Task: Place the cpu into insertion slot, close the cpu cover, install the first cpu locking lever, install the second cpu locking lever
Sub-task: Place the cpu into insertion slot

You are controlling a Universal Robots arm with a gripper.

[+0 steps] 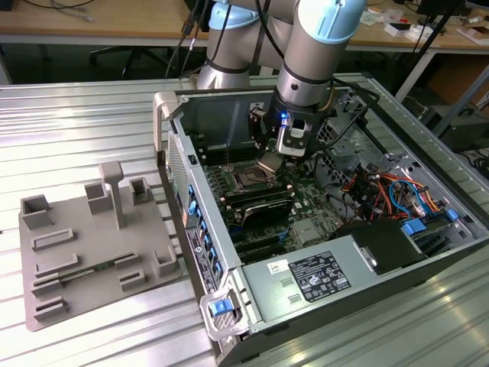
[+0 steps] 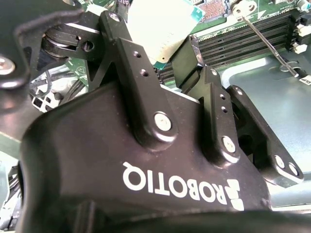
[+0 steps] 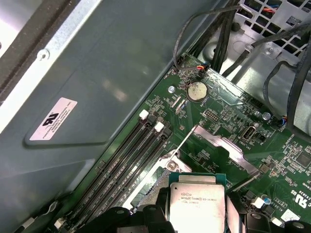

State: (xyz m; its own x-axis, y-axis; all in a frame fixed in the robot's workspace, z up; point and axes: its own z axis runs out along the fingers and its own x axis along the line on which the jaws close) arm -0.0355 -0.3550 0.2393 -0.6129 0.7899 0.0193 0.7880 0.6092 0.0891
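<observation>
In the exterior view my gripper [image 1: 273, 162] hangs inside the open computer case, shut on the cpu [image 1: 270, 163]. It hovers just above and beside the insertion slot [image 1: 250, 180], a dark square with a silver rim on the green board. The first wrist view has the cpu [image 3: 197, 201], silver top with a green rim, clamped between my black fingers [image 3: 163, 206]. Beyond it, the silver cpu cover [image 3: 223, 145] stands open. In the second wrist view the cpu's pale top [image 2: 160, 29] is in the fingers [image 2: 131, 58], the socket pins [image 2: 214, 8] lie past it, and a thin wire lever [image 2: 267, 43] is swung free.
Long black memory slots [image 3: 131, 160] run beside the socket. A black-finned module [image 1: 263, 205] and the power supply [image 1: 306, 279] lie nearer the case front. Coloured cables [image 1: 382, 191] crowd the exterior view's right. A grey fixture tray [image 1: 84, 245] sits outside the case at the left.
</observation>
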